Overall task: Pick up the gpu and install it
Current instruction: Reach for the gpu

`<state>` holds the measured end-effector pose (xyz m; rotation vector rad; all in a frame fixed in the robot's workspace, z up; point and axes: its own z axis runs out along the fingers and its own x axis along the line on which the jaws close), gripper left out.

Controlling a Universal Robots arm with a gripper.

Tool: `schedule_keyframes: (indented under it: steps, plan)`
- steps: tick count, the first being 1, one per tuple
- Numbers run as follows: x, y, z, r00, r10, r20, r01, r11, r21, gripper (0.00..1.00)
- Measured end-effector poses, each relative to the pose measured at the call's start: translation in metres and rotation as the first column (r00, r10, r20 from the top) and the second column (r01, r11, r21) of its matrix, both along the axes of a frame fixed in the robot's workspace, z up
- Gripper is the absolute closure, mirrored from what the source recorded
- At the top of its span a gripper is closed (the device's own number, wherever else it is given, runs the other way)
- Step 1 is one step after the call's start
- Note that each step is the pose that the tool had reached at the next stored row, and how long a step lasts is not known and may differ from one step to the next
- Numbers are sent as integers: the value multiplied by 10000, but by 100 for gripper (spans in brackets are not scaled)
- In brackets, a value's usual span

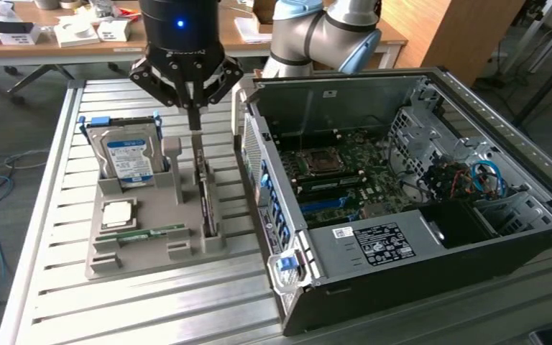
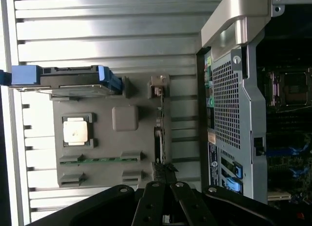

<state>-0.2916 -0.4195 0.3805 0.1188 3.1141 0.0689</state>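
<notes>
**A:** Where does the arm stand?

**B:** In the exterior view, the black linkage gripper (image 1: 195, 121) hangs over the grey moulded plastic parts holder (image 1: 146, 260). The holder sits at nine o'clock of the open black computer case (image 1: 391, 248). The jaws are drawn together and look empty, just above the top edge of the thin, flat, dark grey-black gpu card (image 1: 205, 194).

**A:** And the card itself?

**B:** It stands on edge in the holder's slot, on the side nearest the case, and is not yet lifted clear. The silver hard drive with the blue-and-white label (image 1: 127, 157) stands at ten o'clock of it. The narrow green memory stick (image 1: 144, 233) lies at eight o'clock.

**A:** What could go wrong from here?

**B:** The jaws seem to be over the card's far end, at twelve o'clock, so if they grip it there the free end may sag or swing once it leaves the slot. A tilted pull could jam the card against the slot walls and drag the holder along. So thin an edge might also slip in the jaws once gripped. At three o'clock the case's rear rim is close. A skewed card could strike it, or meet the socket on the dark green motherboard (image 1: 353, 169) askew.
</notes>
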Motion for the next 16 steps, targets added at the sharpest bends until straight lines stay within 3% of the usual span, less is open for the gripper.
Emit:
schedule_keyframes:
  steps: [5, 16]
  plan:
    - [0, -78, -1, 10000, -14, -6, 14, 10000, -5, 89]
    - [13, -83, -2, 10000, -20, -6, 20, 10000, -6, 89]
